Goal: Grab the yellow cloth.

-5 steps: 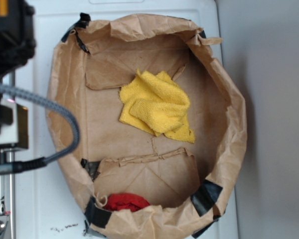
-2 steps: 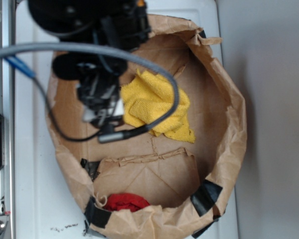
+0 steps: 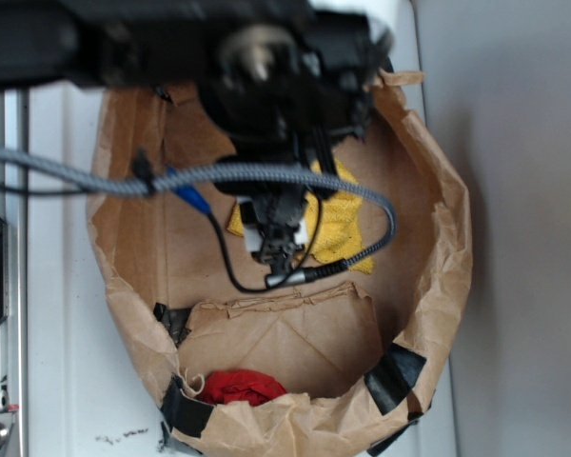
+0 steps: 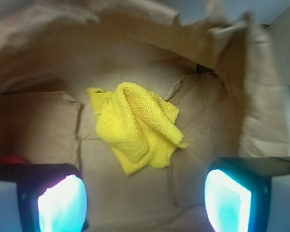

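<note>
Brown paper bag (image 3: pixel 438 286) lying open on a white surface (image 3: pixel 62 362), walls rumpled and rolled down, patched at the corners with black tape (image 3: pixel 392 373); flat cardboard-coloured floor inside, creased into panels.

Arm and wrist hardware reaching in from the top of the exterior view, dark and blurred, draped with a grey braided cable (image 3: pixel 266 173); much of the bag's upper half masked by it.

Yellow cloth (image 4: pixel 137 125) lying on the bag floor near the middle, loosely folded, fuzzy terry surface, outline irregular; long axis judged diagonal in the wrist view, from upper left to lower right, with a pointed corner toward the right. In the exterior view only its lower right portion (image 3: pixel 341 228) showing past the arm.

Red cloth (image 3: pixel 243 386) bunched at the lower rim of the bag, well apart from the yellow one; not the target.

Gripper (image 4: pixel 145 198) positioned above the bag floor, jaws spread wide, nothing between them; both fingertips (image 4: pixel 63 203) lit pale blue at the bottom of the wrist view, clear of any fabric.

Governing relation: cloth lying ahead of the jaws and between their lines, roughly centred, slightly toward the left finger; no contact as yet. Judged requirement: forward and downward travel to bring the spread jaws astride the raised fold; closing across the diagonal fold likely to gather more fabric than closing along it.
</note>
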Controlling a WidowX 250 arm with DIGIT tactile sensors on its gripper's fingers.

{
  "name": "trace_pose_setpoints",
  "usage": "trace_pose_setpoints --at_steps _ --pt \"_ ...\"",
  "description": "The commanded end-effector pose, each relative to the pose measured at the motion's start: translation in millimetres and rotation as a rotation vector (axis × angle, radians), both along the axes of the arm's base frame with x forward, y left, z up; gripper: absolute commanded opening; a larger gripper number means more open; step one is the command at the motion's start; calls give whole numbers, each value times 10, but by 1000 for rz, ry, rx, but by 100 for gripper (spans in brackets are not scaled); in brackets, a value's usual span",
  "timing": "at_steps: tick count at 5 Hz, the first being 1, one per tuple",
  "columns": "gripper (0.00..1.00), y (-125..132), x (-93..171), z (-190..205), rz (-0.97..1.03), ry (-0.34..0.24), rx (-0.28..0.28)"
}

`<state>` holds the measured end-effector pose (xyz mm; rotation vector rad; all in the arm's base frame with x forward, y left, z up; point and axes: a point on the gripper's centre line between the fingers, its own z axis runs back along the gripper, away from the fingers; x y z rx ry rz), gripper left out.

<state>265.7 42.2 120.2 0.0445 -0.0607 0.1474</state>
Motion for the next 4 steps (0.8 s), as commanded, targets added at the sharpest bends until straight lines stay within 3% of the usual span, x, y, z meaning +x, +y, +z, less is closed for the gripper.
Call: trace_pose_setpoints --at_steps 1,3,4 --pt "100 181 136 -302 37 22 44" --pt "100 586 248 -160 104 -47 18" --pt "100 558 272 -164 80 -70 -39"
